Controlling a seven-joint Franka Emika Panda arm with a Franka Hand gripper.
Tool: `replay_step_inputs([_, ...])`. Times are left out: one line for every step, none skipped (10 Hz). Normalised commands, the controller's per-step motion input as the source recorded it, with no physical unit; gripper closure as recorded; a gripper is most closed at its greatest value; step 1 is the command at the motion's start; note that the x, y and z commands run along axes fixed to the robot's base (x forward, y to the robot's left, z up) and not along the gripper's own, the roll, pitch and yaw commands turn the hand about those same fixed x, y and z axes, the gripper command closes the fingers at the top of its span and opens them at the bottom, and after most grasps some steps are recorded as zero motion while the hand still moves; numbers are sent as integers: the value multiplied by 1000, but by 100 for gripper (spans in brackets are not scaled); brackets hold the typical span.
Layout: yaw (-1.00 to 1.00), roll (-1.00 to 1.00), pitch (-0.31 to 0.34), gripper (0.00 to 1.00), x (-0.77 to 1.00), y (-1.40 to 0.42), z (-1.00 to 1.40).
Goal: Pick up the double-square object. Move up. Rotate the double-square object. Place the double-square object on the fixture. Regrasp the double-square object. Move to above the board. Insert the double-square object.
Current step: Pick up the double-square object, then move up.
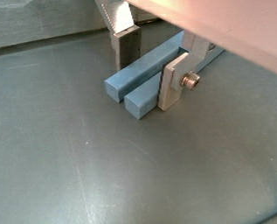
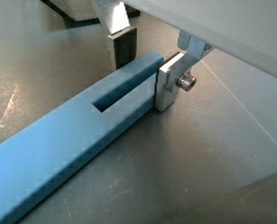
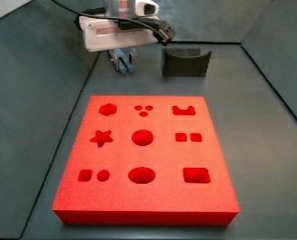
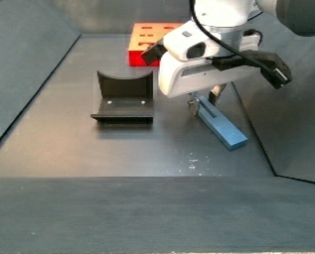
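Blue-grey double-square object (image 2: pixel 88 131) lies on the floor — end effector (image 2: pixel 147 70) straddles it, fingers closed on it.

Even, diffuse overhead light; soft shadows beneath the end effector (image 4: pixel 208 96). Faint glare streaks the grey floor (image 1: pixel 93 166). Wrist views look slightly soft at close range.

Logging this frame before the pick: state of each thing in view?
gripper: down at the floor, fingers closed on one end of the bar.
double-square object: lying flat on the floor, not lifted.
fixture: standing on the floor, nothing resting on it.
board: flat on the floor, all visible cutouts unfilled.
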Motion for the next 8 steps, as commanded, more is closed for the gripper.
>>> replay_step_inputs([0,0,0,100,0,0,0])
replay_step_inputs([0,0,0,100,0,0,0])
replay_step_inputs([0,0,0,100,0,0,0])
replay_step_inputs([0,0,0,100,0,0,0])
replay_step_inputs([0,0,0,100,0,0,0])
replay_step_inputs([0,0,0,100,0,0,0])
replay_step_inputs([0,0,0,100,0,0,0])
replay_step_inputs([0,0,0,100,0,0,833])
